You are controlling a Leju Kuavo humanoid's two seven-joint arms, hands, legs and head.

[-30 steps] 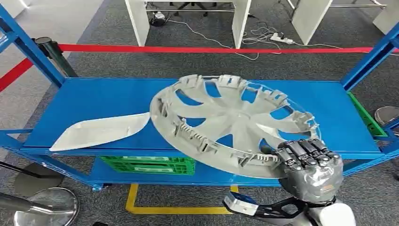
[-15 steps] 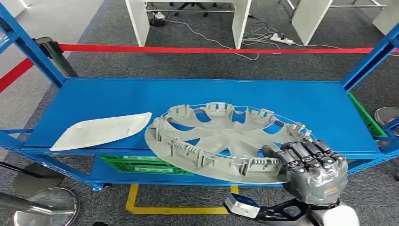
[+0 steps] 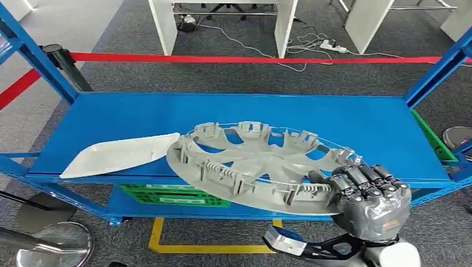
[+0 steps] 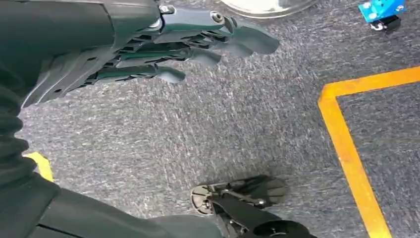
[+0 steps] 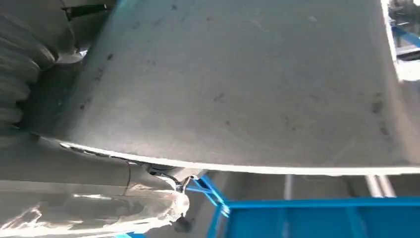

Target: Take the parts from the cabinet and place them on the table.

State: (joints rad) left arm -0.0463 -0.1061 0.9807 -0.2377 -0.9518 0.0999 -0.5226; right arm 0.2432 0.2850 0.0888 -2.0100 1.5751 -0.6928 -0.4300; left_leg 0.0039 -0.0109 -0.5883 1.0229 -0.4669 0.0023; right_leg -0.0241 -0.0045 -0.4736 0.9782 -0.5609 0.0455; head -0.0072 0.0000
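Note:
A large grey wheel cover (image 3: 261, 167) lies nearly flat over the front of the blue shelf (image 3: 139, 114), inner side up, its near edge hanging past the shelf's front. My right hand (image 3: 367, 194) grips its rim at the near right. The right wrist view has the cover's smooth grey face (image 5: 247, 84) close up, with a blue shelf frame beyond. A white flat panel (image 3: 119, 154) lies on the shelf's left front, beside the cover. My left hand (image 4: 163, 44) hangs over grey carpet, fingers apart, holding nothing.
Blue uprights (image 3: 33, 55) stand at the shelf's corners. A green crate (image 3: 172, 194) sits on the lower level. A red barrier tape (image 3: 250, 58) runs behind the shelf. Yellow floor tape (image 3: 195, 247) marks the carpet in front. Round metal bases (image 3: 53, 245) stand at lower left.
The wheel cover has tipped down from a steep tilt to nearly flat and come lower toward the shelf front, still held by my right hand. The white panel has not moved.

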